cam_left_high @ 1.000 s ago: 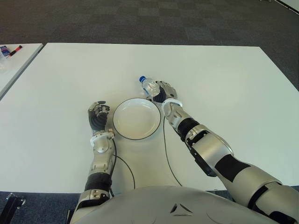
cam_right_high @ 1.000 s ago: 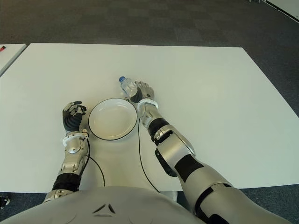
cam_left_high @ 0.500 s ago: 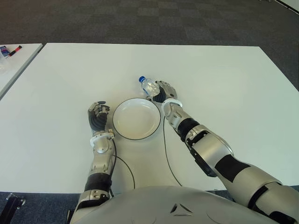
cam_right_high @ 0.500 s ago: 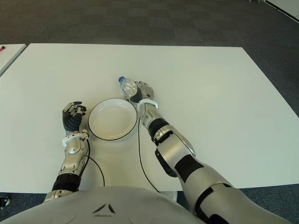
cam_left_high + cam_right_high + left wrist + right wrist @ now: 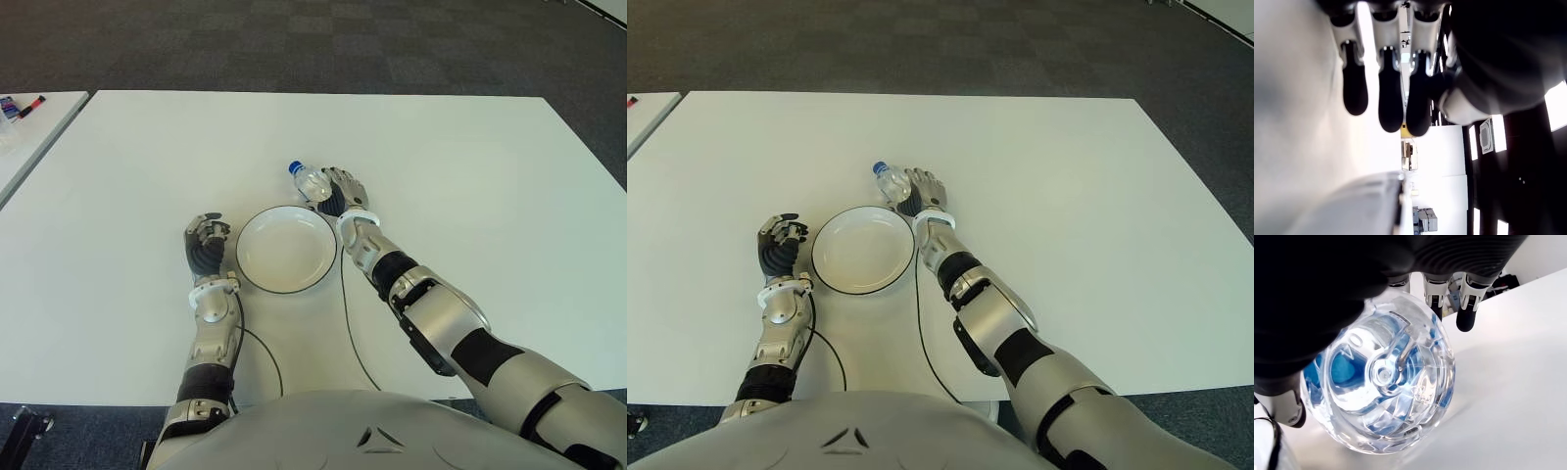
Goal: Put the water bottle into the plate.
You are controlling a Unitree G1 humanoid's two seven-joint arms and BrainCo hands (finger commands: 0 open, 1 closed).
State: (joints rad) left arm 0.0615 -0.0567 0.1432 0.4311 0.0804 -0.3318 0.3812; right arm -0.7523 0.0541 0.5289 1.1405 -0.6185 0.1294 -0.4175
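Observation:
A clear water bottle (image 5: 312, 182) with a blue cap lies tilted just beyond the far right rim of the white plate (image 5: 287, 250), cap pointing away and to the left. My right hand (image 5: 339, 192) is open around it. The right wrist view shows the bottle's base (image 5: 1383, 391) close up, low over the white table, with the fingers (image 5: 1467, 308) open around it. The dark-rimmed plate holds nothing. My left hand (image 5: 204, 241) shows just left of the plate, fingers (image 5: 1390, 95) curled on nothing.
A thin black cable (image 5: 349, 323) runs over the white table (image 5: 470, 186) from the right wrist toward my body. A second table (image 5: 29, 132) with small items stands at the far left. Dark carpet lies beyond the far edge.
My right hand and the bottle have shifted slightly to the left, along the plate's far rim. The left hand and the plate have not moved.

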